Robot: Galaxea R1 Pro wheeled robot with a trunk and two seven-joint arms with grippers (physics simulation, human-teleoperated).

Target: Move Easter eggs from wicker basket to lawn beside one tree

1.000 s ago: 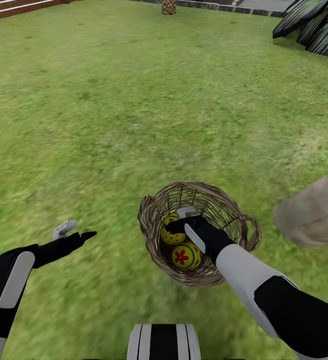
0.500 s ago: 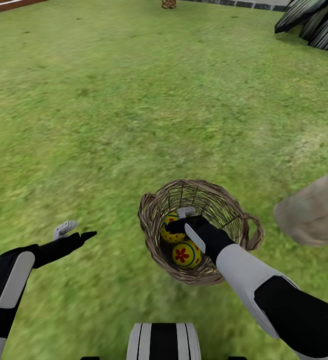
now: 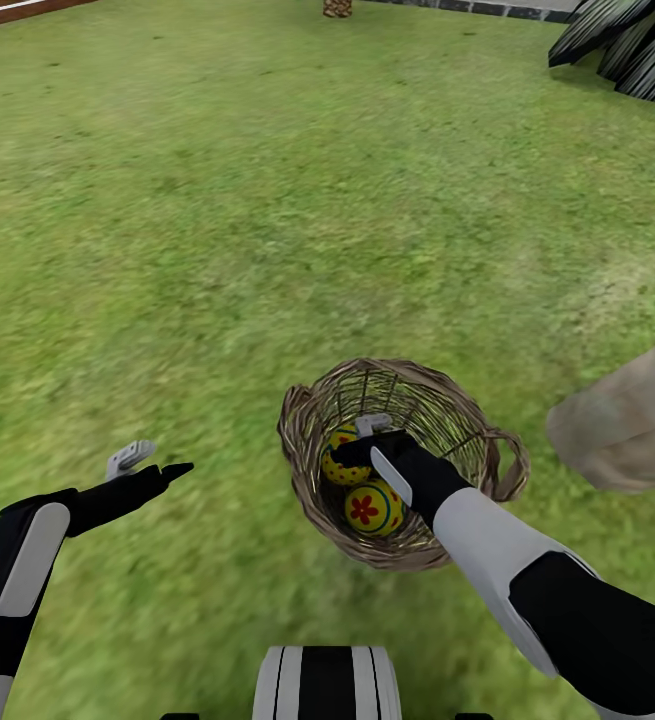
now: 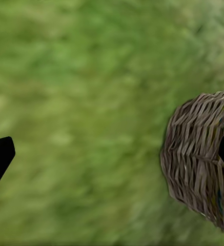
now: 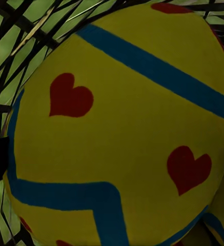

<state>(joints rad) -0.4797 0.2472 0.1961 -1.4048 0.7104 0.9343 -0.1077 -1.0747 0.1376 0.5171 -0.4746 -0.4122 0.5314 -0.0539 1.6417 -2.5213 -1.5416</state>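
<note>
R gripper [image 3: 359,440] is set down in the basket [image 3: 462,405] on the lawn [image 3: 217,250], jaws either side of the heart egg [image 5: 117,128]; whether it's clamped can't be told. Risk: egg squirted out or basket tipped if lifted off-centre. L gripper [image 3: 152,460] is spread, empty.

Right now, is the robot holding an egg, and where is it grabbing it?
It cannot be told. The right gripper is down inside the wicker basket, right at the heart-painted egg, but no grip shows. The left gripper holds nothing.
</note>
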